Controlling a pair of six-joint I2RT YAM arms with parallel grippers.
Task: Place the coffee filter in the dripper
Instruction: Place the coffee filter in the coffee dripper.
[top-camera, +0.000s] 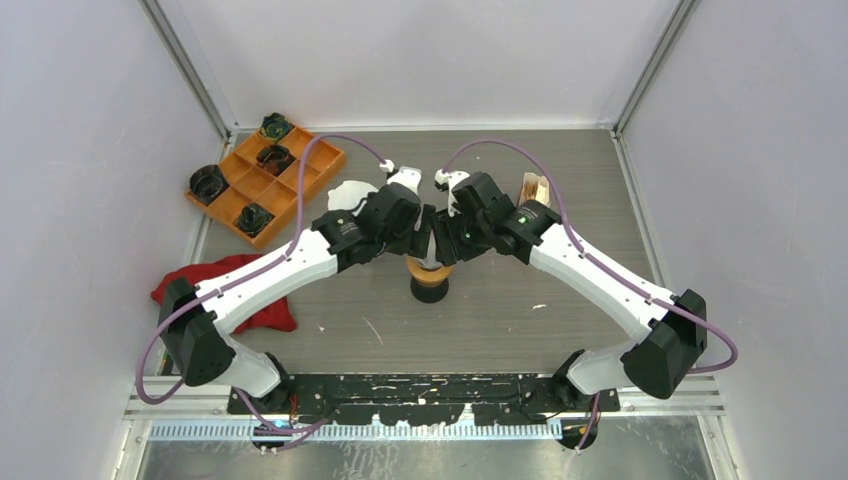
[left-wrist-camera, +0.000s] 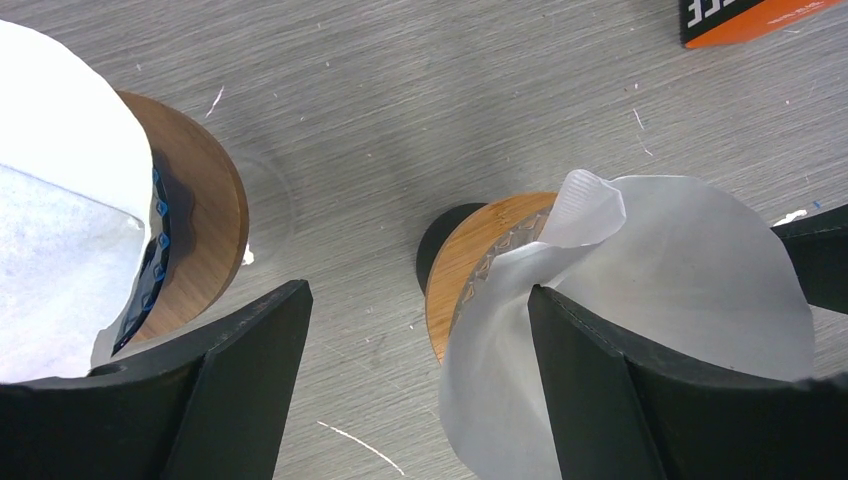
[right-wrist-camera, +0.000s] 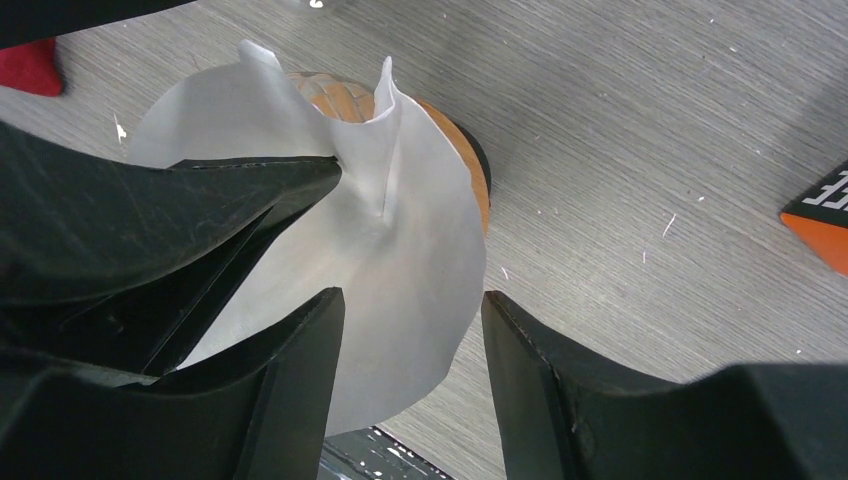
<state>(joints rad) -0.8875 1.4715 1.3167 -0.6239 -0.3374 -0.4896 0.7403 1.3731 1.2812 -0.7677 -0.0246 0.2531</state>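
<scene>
The grey table (top-camera: 560, 300) took up the middle of the overhead view. The left arm (top-camera: 270, 275) and right arm (top-camera: 600, 275) reached in from the near edge and met above its middle. A red cloth (top-camera: 272, 314) lay crumpled under the left arm. An orange tray (top-camera: 262, 180) with black pieces in its compartments sat at the far left.

The left gripper (left-wrist-camera: 415, 293) had its fingers spread wide, with bare table showing in the gap between them. Its right finger (left-wrist-camera: 590, 390) lay against the filter (left-wrist-camera: 700, 270), and the paper curved round that finger's far side. In the right wrist view the same finger (right-wrist-camera: 150, 220) pressed into the open cone of paper.

The right gripper (right-wrist-camera: 412, 297) also stood apart, though by a narrower gap. The filter's lower edge passed behind its left finger (right-wrist-camera: 290, 390) and across the gap (whether paper and finger touched, I could not tell).

The filter sat on top of the dripper (left-wrist-camera: 460, 270) in the middle of the table. It was half opened, with a creased fold sticking up, and covered most of the dripper's wooden collar. Left of the dripper and well apart stood a second wooden stand (left-wrist-camera: 205, 220) carrying white papers.
</scene>
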